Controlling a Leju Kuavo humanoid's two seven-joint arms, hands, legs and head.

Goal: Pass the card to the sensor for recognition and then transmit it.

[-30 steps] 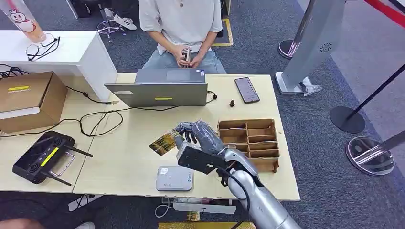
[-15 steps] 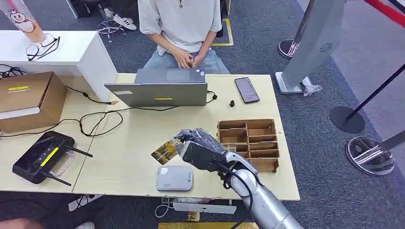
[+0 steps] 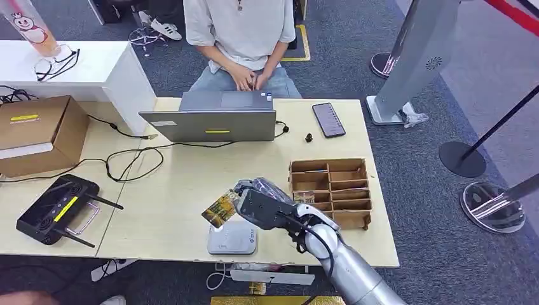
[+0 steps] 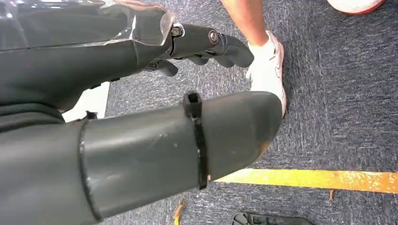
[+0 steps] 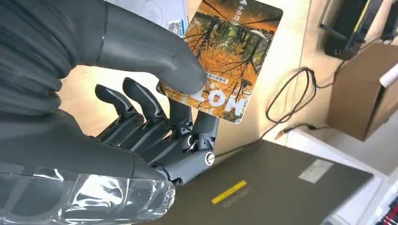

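Two failure modes worth flagging. Right hand [image 3: 257, 202] has the card [image 3: 220, 208] pinched between thumb and fingers [image 5: 199, 129]; in the right wrist view the thumb covers just one corner region, most of the card sticks out free. Thin grip like that means the card can pivot or slip out if it clips the sensor [image 3: 232, 237] on the way down. Second: the card is tilted, one edge up, hanging over the sensor's far-left corner, not flat over its top. If the reader needs the card close and parallel, my guess is it may not register at this angle, and the hand may have to rotate or lower it, which loads that small pinch more. Also the wooden organiser [image 3: 332, 190] sits just beside the forearm on the right, so a wide wrist swing could bump it. Transmit step to the person [image 3: 240, 32] behind the laptop [image 3: 210, 124] not yet done, and cannot tell from here whether the read has happened. Left hand [image 4: 206, 44] hangs down over the carpet, fingers open and nearly straight, holding nothing that I can see. Versus 1.0 s ago: hand and card have come back toward the robot and down, from over bare table to overlapping the sensor's edge; the person's hands now rest in the lap, the object they were holding no longer visible.
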